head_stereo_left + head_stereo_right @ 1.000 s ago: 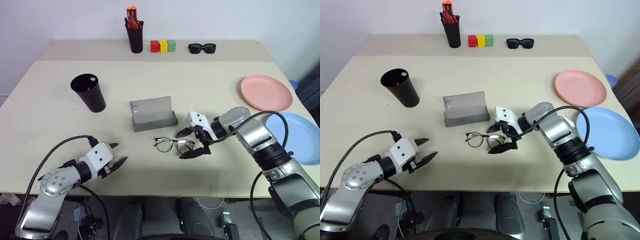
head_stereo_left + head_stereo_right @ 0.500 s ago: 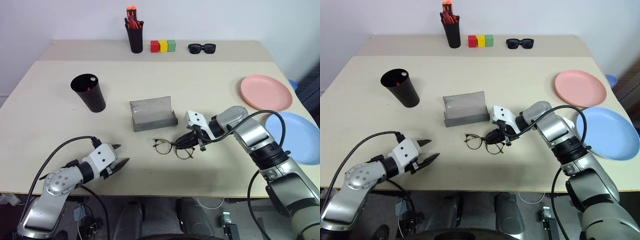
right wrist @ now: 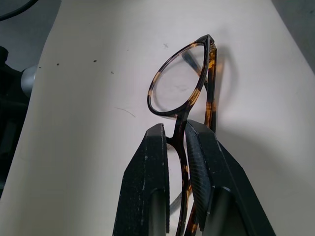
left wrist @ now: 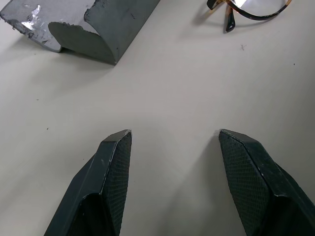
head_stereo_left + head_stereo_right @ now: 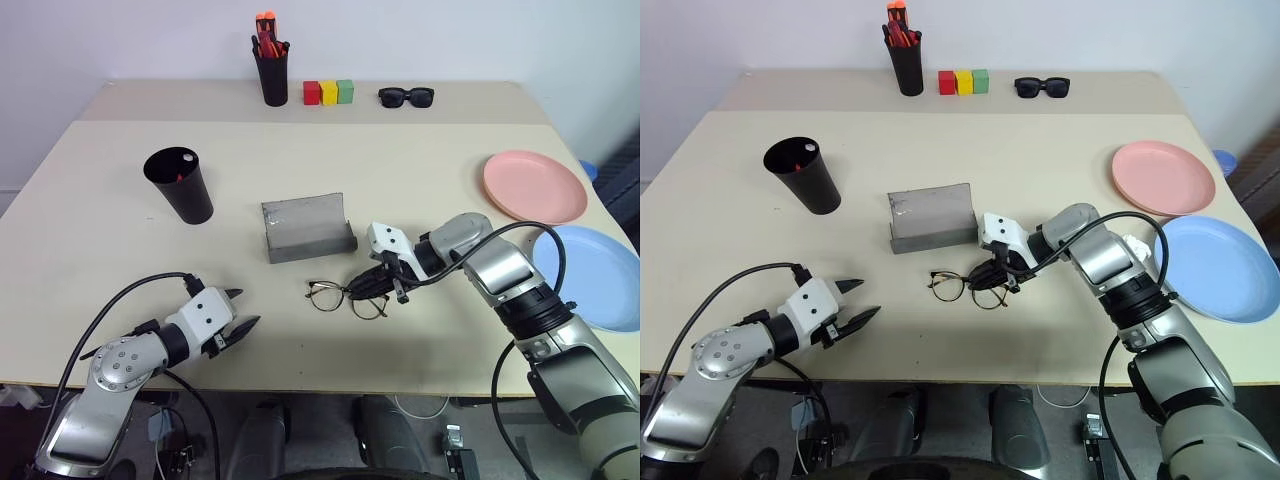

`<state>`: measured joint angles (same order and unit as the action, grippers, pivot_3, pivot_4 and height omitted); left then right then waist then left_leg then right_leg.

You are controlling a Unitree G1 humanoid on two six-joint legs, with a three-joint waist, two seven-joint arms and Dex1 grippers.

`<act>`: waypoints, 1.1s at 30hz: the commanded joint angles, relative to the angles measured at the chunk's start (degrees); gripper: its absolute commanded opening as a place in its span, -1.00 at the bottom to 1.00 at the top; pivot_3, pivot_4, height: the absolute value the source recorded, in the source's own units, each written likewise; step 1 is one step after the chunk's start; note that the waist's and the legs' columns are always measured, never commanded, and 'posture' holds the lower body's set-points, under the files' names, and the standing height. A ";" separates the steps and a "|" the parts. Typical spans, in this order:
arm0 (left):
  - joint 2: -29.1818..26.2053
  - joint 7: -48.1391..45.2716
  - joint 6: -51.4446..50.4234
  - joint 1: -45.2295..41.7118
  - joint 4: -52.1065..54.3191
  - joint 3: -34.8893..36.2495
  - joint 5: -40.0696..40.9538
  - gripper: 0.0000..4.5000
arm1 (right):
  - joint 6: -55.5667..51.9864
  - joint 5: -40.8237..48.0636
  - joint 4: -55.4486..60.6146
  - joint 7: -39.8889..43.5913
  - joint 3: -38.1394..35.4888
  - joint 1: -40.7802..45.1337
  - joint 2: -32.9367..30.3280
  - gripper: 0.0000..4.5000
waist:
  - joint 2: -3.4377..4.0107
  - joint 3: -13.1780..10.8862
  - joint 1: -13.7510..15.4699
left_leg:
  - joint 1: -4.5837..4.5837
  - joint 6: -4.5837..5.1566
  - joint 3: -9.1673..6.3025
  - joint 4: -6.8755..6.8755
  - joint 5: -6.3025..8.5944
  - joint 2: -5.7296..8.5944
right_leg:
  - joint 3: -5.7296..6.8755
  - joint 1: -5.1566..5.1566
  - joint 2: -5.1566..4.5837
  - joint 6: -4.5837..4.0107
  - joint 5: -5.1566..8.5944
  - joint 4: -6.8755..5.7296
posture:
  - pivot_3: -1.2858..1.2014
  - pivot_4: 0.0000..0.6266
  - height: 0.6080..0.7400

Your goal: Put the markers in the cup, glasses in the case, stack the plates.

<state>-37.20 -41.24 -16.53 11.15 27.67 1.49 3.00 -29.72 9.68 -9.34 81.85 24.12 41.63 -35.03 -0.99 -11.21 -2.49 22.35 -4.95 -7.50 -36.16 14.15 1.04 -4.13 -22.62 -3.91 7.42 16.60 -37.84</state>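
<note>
Unlabelled grey case (image 5: 307,228) on table (image 5: 420,170)

The two head eyes look forward and down over the whole table (image 5: 420,180) from above, set slightly apart, so both take in the same tabletop from near edge to far wall. The left wrist camera looks along the left gripper (image 4: 174,142) at bare tabletop close ahead. The right wrist camera sits very near the glasses (image 3: 179,93) at the right gripper (image 3: 178,132), which both head eyes also show.
</note>
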 commanded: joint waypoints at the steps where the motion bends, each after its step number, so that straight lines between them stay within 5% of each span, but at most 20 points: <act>1: -0.47 0.01 0.01 0.66 0.87 -1.01 -0.22 0.28 | -0.42 0.17 1.87 0.24 -0.16 1.65 0.55 -0.73 | 0.00 0.00 0.00 | 0.00 0.00 0.00 0.00 0.00 0.00 | 0.00 0.00 0.00 0.00 0.00 0.00 | 0.03 -0.52 1.00; 12: -0.59 0.51 0.26 1.13 0.71 -1.26 -0.60 0.28 | -0.33 -0.30 1.73 0.08 0.05 1.81 1.47 -0.73 | 0.00 0.00 0.01 | 0.00 0.00 0.00 0.01 0.00 0.00 | 0.00 0.01 0.00 0.00 0.00 0.02 | 0.03 -0.52 1.00; 15: -0.74 0.53 0.43 1.16 0.45 -1.24 -0.73 0.28 | -0.23 -0.40 1.70 0.16 -0.06 1.75 1.54 -0.99 | 0.00 0.00 0.00 | 0.00 0.00 0.00 0.01 0.00 0.00 | 0.00 0.01 0.00 0.00 0.00 0.03 | 0.03 -0.52 1.00; 33: -0.42 0.85 -1.66 -1.06 0.52 -2.19 -0.23 0.28 | 6.63 0.38 -5.88 -1.02 -5.36 8.53 1.96 -0.99 | 0.03 -0.01 -0.02 | -0.03 0.00 0.00 -0.01 0.00 0.00 | 0.00 0.05 0.00 -0.01 0.00 0.06 | 0.03 -0.52 1.00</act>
<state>-37.60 -40.46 -17.59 10.11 27.80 0.52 2.83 -25.31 9.11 -14.74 81.51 22.21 47.39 -33.56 -0.96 -11.21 -2.51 22.32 -4.95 -7.50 -36.17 14.15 1.04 -4.13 -22.58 -3.91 7.42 16.60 -37.78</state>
